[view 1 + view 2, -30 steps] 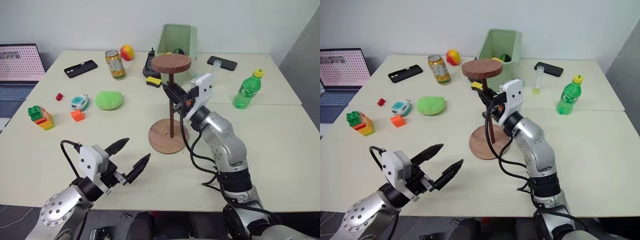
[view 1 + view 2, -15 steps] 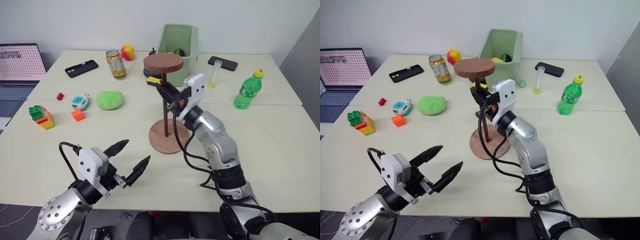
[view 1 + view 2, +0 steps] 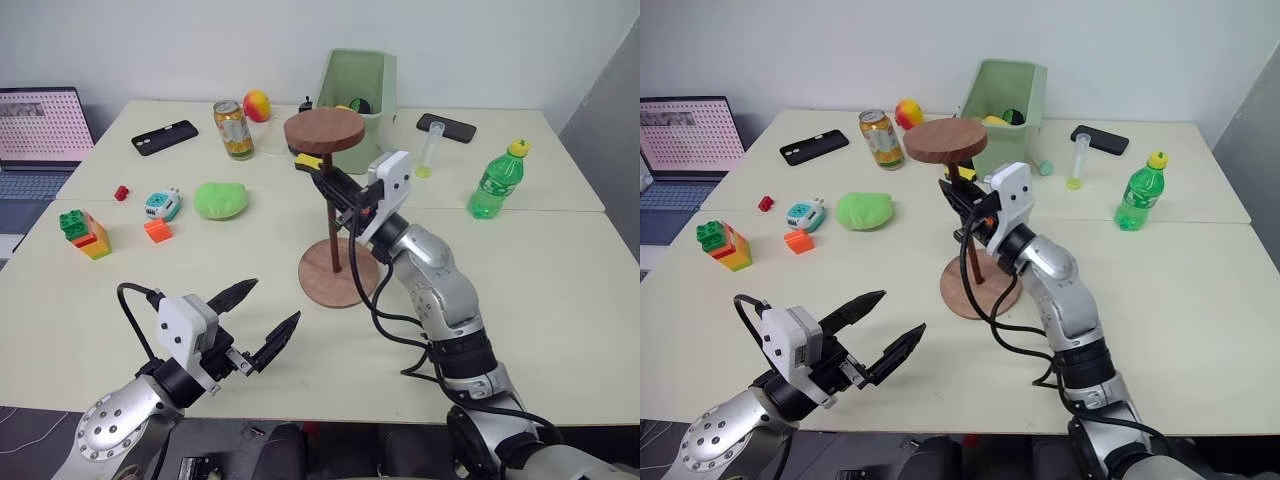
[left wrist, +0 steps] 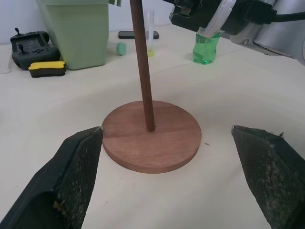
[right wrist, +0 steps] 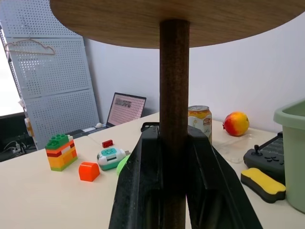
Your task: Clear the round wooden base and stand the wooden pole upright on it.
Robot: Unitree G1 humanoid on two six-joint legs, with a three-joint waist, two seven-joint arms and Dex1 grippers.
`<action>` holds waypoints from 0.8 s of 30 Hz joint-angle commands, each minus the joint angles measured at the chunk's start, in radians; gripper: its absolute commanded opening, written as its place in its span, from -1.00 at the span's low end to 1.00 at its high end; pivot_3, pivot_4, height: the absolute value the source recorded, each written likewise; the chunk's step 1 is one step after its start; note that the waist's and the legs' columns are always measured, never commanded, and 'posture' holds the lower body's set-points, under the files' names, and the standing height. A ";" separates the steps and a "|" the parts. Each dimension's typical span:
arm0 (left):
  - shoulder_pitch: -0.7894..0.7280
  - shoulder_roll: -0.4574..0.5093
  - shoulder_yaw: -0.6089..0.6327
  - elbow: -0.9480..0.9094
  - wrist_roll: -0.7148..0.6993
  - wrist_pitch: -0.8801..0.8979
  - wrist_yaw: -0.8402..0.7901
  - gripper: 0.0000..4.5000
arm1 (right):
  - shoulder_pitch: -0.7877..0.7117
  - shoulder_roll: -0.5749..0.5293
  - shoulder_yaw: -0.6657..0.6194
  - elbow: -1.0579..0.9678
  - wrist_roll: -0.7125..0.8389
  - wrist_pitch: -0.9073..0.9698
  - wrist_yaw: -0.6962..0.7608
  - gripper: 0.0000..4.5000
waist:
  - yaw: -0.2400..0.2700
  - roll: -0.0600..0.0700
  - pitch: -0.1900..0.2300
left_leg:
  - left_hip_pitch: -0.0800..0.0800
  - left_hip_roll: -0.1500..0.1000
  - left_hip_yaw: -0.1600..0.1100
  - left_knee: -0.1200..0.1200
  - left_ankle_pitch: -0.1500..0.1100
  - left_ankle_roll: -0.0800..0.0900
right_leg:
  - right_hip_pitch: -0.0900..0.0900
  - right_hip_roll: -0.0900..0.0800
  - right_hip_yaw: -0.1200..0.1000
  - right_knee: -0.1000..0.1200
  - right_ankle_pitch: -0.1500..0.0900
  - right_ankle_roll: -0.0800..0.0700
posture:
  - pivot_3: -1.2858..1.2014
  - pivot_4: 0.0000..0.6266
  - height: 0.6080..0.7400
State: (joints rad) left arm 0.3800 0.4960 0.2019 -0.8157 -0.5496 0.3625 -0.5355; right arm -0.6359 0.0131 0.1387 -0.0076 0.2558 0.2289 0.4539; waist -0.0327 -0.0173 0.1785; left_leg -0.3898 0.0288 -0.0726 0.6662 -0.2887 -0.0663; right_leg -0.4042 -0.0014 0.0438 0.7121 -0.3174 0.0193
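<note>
The round wooden base lies flat at the table's middle, with nothing else on it. The wooden pole stands with its foot at the base's centre, its disc end on top, leaning slightly left. My right gripper is shut on the pole just under that disc; its black fingers clamp the rod. At the table's front left, well short of the base, my left gripper is open and holds nothing; its fingertips frame the base.
Behind the base stand a green bin, a game controller and a yellow sponge. A can, green lump, toy blocks and laptop lie left. A green bottle and tube stand right.
My right gripper has carried the pole's top end a little to the left while the foot stays on the base. The left gripper has not moved.
</note>
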 commanded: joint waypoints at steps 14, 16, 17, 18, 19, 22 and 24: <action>-0.017 0.014 0.019 -0.057 -0.026 0.007 0.014 1.00 | 0.064 -0.007 0.037 0.079 -0.059 -0.115 -0.007 -0.89 | 0.000 -0.001 -0.001 | 0.004 0.000 0.001 -0.002 0.000 0.000 | 0.002 0.000 0.001 0.000 0.000 0.000 | 0.03 -0.52 1.00; -0.007 0.016 0.023 -0.062 -0.028 0.008 0.014 1.00 | 0.098 -0.019 0.050 0.072 -0.062 -0.119 0.004 -0.89 | 0.000 -0.001 -0.001 | 0.006 0.000 0.000 -0.002 0.000 0.000 | 0.004 0.000 0.001 -0.001 0.000 0.000 | 0.03 -0.52 1.00; 0.000 0.017 0.026 -0.064 -0.030 0.008 0.013 1.00 | 0.115 -0.025 0.056 0.063 -0.060 -0.111 0.009 -0.89 | 0.000 -0.001 -0.001 | 0.008 0.000 0.000 -0.002 0.000 0.000 | 0.006 0.000 0.002 -0.001 0.000 0.000 | 0.03 -0.52 1.00; 0.005 0.018 0.028 -0.067 -0.032 0.009 0.014 1.00 | 0.138 -0.029 0.060 0.048 -0.050 -0.086 0.013 -0.89 | 0.001 -0.001 -0.001 | 0.011 0.000 0.000 -0.002 0.000 0.000 | 0.010 0.000 0.000 -0.004 0.000 0.000 | 0.03 -0.52 1.00; 0.011 0.019 0.030 -0.069 -0.035 0.008 0.014 1.00 | 0.155 -0.032 0.064 0.035 -0.043 -0.068 0.015 -0.89 | 0.001 0.000 -0.002 | 0.015 0.000 0.000 -0.004 0.000 0.000 | 0.017 0.000 -0.001 -0.007 0.000 0.000 | 0.03 -0.52 1.00; 0.018 0.017 0.027 -0.073 -0.038 0.010 0.020 1.00 | 0.199 -0.035 0.068 -0.005 -0.015 0.048 -0.001 -0.89 | 0.001 0.000 -0.006 | 0.026 0.000 -0.001 -0.007 -0.001 0.000 | 0.030 0.000 -0.002 -0.013 -0.002 -0.002 | 0.03 -0.52 1.00; 0.018 0.016 0.020 -0.078 -0.037 0.010 0.024 1.00 | 0.221 -0.037 0.069 -0.025 -0.013 0.097 -0.016 -0.89 | 0.001 -0.001 -0.011 | 0.027 0.000 -0.001 -0.008 -0.002 0.001 | 0.031 0.001 -0.002 -0.015 -0.002 -0.003 | 0.03 -0.52 1.00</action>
State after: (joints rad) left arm 0.3986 0.5076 0.2142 -0.8481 -0.5750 0.3821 -0.5137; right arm -0.4803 -0.0125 0.1815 -0.0847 0.2431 0.2015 0.4495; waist -0.0318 -0.0179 0.1675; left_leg -0.3624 0.0287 -0.0740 0.6584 -0.2905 -0.0654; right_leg -0.3728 -0.0001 0.0415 0.6971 -0.3197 0.0161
